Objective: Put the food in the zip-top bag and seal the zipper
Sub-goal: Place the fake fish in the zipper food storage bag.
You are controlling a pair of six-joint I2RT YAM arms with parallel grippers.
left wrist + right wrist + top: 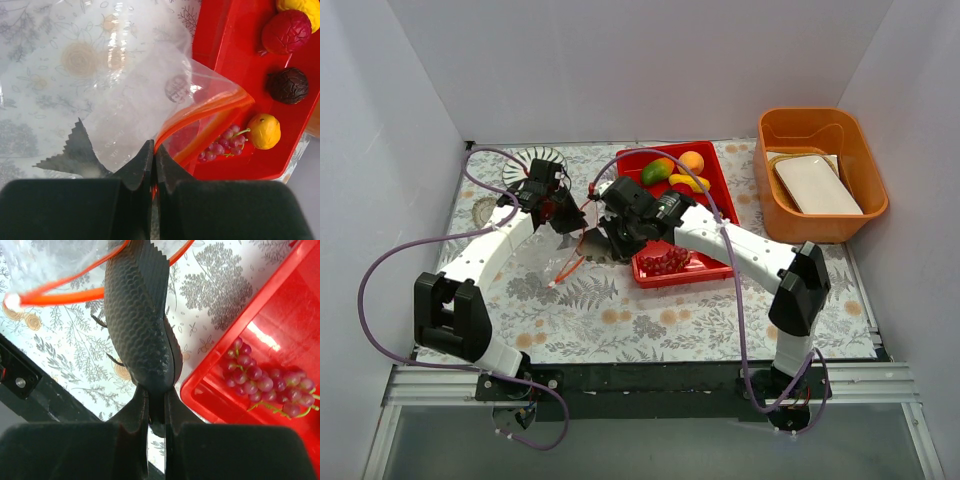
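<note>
My left gripper (154, 150) is shut on the orange-red zipper strip (200, 117) of the clear zip-top bag (130, 95) and holds its mouth up beside the red tray (220, 50). My right gripper (156, 395) is shut on the head end of the dark scaled fish (140, 320); its tail reaches into the bag's mouth between the two zipper strips (65, 297). The tail (70, 150) shows behind the plastic. Purple grapes (225, 142), an orange fruit (264, 131), a dark plum (289, 85) and a red apple (286, 31) lie in the tray. From above, both grippers (560, 212) (610, 232) meet over the bag (570, 255).
The red tray (720, 185) also holds a mango (656, 171), an orange (692, 161) and a yellow fruit (688, 183) at its far end. An orange bin (865, 175) with a white flat object stands at the back right. White walls enclose the floral table.
</note>
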